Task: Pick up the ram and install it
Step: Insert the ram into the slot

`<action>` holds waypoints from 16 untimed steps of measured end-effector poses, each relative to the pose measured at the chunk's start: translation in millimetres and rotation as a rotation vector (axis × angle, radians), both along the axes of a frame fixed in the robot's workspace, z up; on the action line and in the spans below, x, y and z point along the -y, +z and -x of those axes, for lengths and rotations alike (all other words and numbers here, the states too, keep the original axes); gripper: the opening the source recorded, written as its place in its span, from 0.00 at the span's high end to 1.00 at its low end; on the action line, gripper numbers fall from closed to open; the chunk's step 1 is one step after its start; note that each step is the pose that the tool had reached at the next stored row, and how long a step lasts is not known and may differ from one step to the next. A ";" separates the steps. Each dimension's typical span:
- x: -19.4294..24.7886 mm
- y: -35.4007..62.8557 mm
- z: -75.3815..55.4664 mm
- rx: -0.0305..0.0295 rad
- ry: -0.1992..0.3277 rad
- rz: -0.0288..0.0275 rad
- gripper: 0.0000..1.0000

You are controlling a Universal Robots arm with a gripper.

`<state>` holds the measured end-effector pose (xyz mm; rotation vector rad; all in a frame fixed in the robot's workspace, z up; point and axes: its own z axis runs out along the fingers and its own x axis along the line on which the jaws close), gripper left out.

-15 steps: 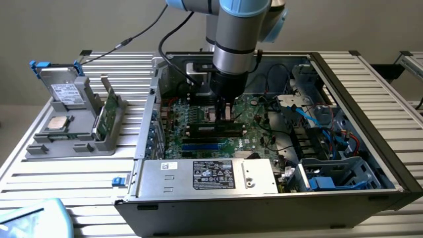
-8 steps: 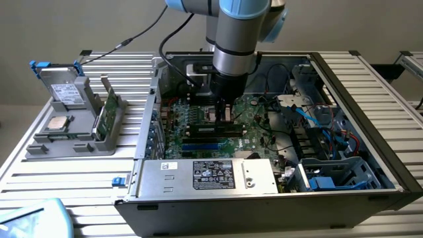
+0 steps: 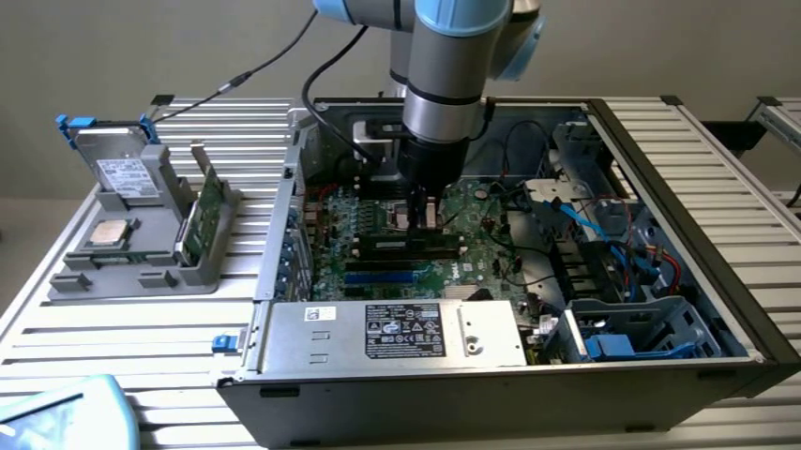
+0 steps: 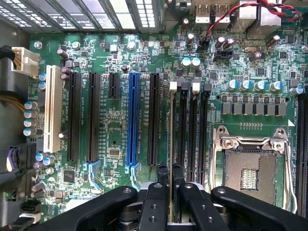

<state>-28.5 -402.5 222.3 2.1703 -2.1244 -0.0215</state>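
Claw (image 3: 426,216) (image 4: 169,171) hangs straight down inside the open computer case (image 3: 701,178), its fingers (image 4: 160,173) drawn narrow and pinching the ram (image 4: 171,134). In the wrist view the ram shows edge-on as a thin pale line, standing upright along the outermost of the black memory slots (image 4: 192,130), on their side towards the long blue slot (image 4: 132,120). Whether it is pressed fully home I cannot tell. The empty processor socket (image 4: 248,168) lies on the far side of those memory slots from the ram.

In the exterior view the claw is over the middle of the motherboard (image 3: 375,239). The silver power supply (image 3: 400,330) sits at six o'clock from the claw. At nine o'clock, outside the case, a grey tray (image 3: 138,272) rests on the table (image 3: 163,412), carrying a square silver processor chip (image 3: 111,232) and an upright green card (image 3: 206,220).
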 end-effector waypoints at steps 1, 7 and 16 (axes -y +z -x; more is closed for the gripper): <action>-0.7 0.0 0.0 0.0001 0.000 0.0000 0.85; -0.8 -0.2 0.0 -0.0001 0.000 0.0002 0.85; -2.3 -0.9 -0.4 0.0013 -0.003 0.0011 0.85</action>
